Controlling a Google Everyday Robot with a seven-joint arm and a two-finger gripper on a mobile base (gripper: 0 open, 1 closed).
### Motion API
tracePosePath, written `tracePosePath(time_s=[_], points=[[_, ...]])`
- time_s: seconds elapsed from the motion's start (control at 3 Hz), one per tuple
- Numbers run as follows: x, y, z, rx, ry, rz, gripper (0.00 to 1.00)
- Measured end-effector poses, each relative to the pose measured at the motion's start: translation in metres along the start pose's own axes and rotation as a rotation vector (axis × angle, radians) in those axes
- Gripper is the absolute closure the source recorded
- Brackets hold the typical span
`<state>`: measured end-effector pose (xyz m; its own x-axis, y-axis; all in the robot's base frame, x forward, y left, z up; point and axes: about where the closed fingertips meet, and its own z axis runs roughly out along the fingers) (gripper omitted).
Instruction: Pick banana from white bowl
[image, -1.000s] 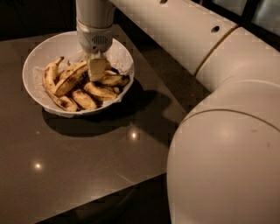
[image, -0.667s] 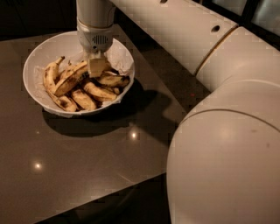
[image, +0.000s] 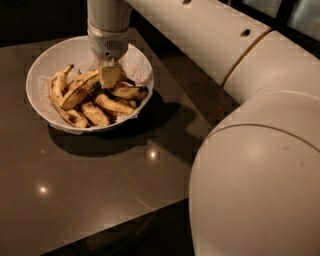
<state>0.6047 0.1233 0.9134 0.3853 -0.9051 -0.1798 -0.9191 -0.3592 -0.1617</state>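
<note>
The white bowl stands on the dark table at the upper left, lined with crinkled white paper, and holds several brown-spotted yellow bananas. The longest, curved banana lies along the bowl's left side with its dark stem pointing up. My gripper reaches straight down from the white arm into the middle of the bowl. It sits on the pile, right of the long banana and touching the top of a banana that lies across the middle. The arm hides the bowl's back part.
The dark glossy table reflects ceiling lights. Its front edge runs diagonally at the lower middle. My white arm and body fill the right side. The background behind the table is dark.
</note>
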Motion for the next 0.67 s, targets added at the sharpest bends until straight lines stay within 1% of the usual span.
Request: tracePosePath(time_s=[0.33, 0.67], points=[[-0.004, -0.003, -0.01, 0.008, 0.009, -0.009, 1.0], [-0.011, -0.001, -0.03, 0.012, 0.02, -0.018, 1.0]])
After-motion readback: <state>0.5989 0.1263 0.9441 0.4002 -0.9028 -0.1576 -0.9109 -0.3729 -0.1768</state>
